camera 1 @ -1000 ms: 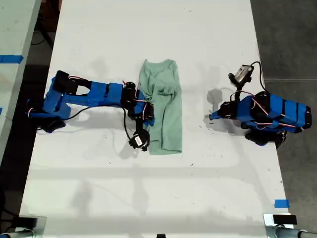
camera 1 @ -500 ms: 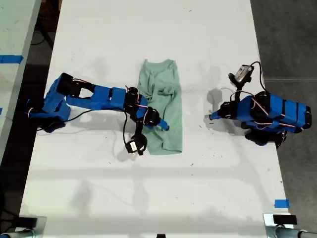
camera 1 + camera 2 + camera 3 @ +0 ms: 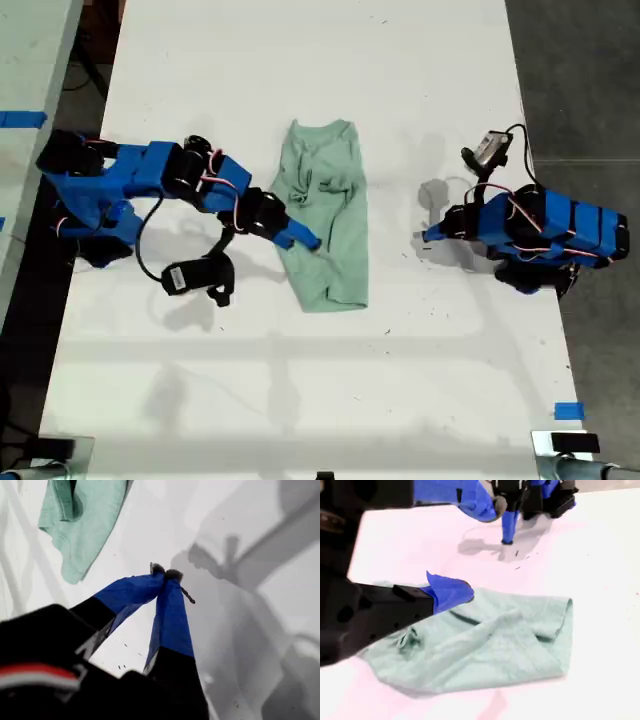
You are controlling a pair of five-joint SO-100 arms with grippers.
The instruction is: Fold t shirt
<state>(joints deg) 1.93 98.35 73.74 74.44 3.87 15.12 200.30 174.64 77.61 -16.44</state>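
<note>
Right now the t shirt (image 3: 325, 220) is lying flat and lengthwise on the white table (image 3: 300, 400), near the middle of the exterior view, its bunched collar end toward the far side. We are holding our second gripper (image 3: 305, 240) at the shirt's edge on the exterior view's left, and its jaws are standing wide apart with nothing between them, one blue finger (image 3: 447, 592) hanging just above the cloth. Well apart, at the exterior view's right, our first gripper (image 3: 427, 238) is pointing down at bare table, its jaws pressing tip to tip on nothing.
</note>
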